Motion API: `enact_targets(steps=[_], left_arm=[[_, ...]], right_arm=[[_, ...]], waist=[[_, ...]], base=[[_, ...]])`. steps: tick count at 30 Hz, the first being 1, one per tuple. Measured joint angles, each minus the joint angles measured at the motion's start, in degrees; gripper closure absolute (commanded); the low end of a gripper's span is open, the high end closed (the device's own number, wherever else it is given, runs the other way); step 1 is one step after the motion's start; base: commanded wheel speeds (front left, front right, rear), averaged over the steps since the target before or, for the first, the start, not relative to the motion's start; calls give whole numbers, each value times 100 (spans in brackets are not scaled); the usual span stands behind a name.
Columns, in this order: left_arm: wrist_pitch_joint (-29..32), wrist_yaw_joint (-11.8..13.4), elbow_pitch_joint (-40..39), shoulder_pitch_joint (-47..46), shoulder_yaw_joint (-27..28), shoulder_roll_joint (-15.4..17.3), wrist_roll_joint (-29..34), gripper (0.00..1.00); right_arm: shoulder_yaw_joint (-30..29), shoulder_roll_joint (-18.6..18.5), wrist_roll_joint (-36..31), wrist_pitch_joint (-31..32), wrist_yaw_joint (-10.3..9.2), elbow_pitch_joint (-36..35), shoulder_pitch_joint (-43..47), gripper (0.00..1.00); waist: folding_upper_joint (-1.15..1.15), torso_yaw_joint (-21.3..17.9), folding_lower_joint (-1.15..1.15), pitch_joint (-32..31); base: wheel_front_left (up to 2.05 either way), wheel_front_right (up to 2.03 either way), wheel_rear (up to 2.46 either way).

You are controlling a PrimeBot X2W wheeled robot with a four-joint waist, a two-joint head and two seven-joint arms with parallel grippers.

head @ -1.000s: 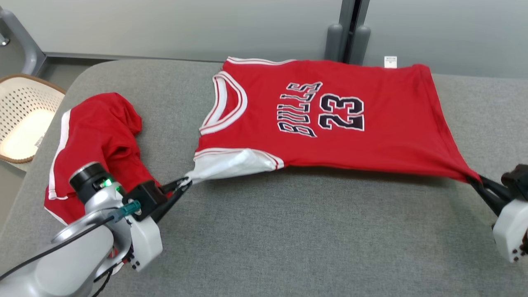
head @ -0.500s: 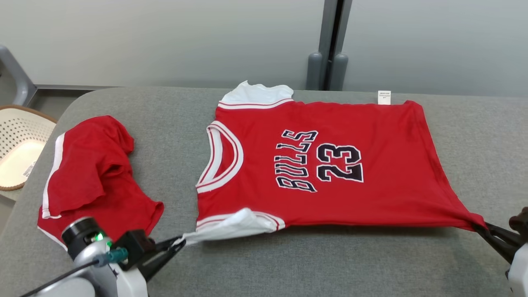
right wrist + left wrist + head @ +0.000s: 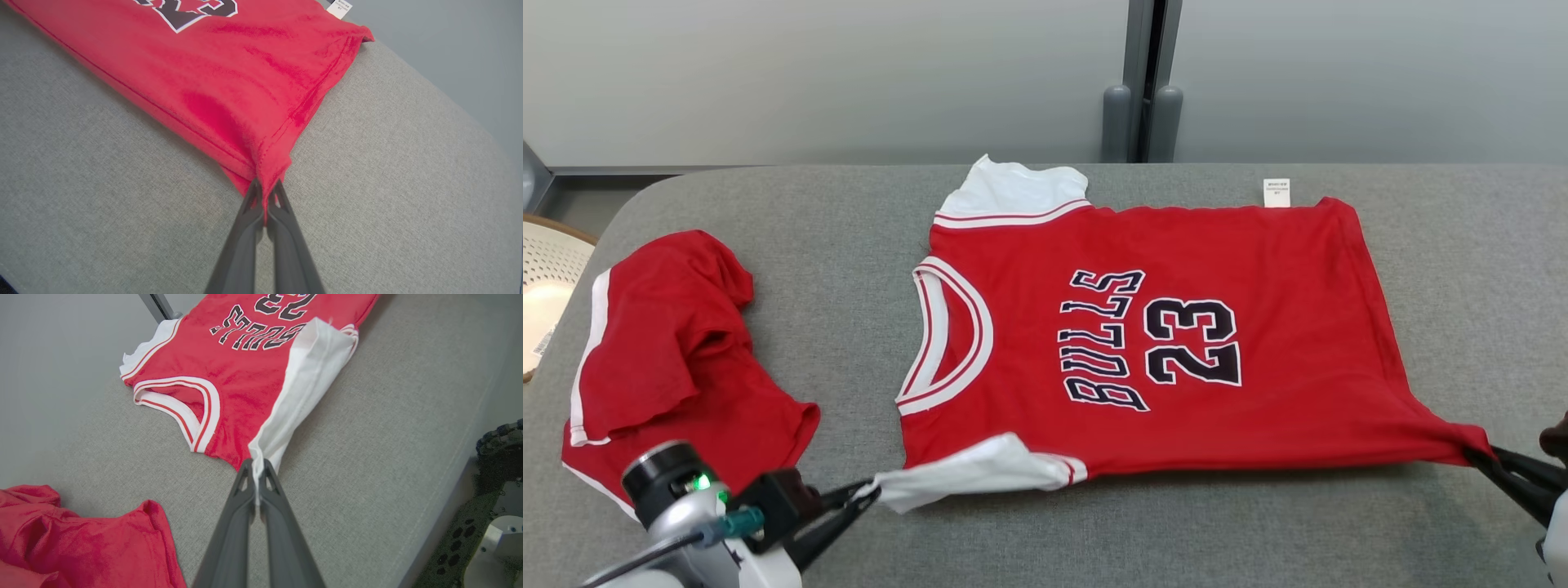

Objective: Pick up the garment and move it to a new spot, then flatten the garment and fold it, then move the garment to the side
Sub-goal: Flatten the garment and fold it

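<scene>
Head view: red jersey [image 3: 1176,343], number 23, spread flat mid-table [image 3: 1094,539]. Left tool [image 3: 870,492] clamped on its white sleeve [image 3: 968,474], right tool [image 3: 1480,457] on the near hem corner [image 3: 1441,437]. Crumpled red garment [image 3: 670,359] lies at left.
Left wrist view: tool pinched tight on sleeve tip.
Right wrist view: tool pinched tight on red hem corner.

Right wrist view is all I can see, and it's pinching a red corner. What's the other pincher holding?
Observer: The left gripper is shut on the white sleeve of the jersey.
Operator: Is the shirt all alone up there?
Observer: No, a crumpled red garment lies to its left, not touching it.
Operator: What does the shirt say?
Observer: Its print reads BULLS 23.
</scene>
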Motion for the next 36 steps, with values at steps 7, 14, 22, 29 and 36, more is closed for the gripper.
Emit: enact_targets(steps=[7,14,22,29,36], left_arm=[[138,-14,124,-524,174,-22,166,100],[199,-248,552,-1162,269,-179,370,100],[199,-474,1096,-1845,134,-439,675,100],[147,-559,1760,-2394,-158,-637,887,100],[-11,-561,2272,-2742,-435,-866,944,100]], right_arm=[[-18,33,20,111,0,-67,-485,100],[-99,171,18,265,1,89,-1096,100],[-88,436,10,375,0,477,-1480,100],[-44,616,-109,504,0,594,-1710,100],[-15,799,-261,560,0,716,-1918,100]], waist=[[0,-25,0,173],[0,-77,0,472],[0,-93,0,849],[0,-103,0,1182],[0,-142,0,1458]], base=[[0,0,0],[0,0,0],[0,0,0],[0,0,0],[0,0,0]])
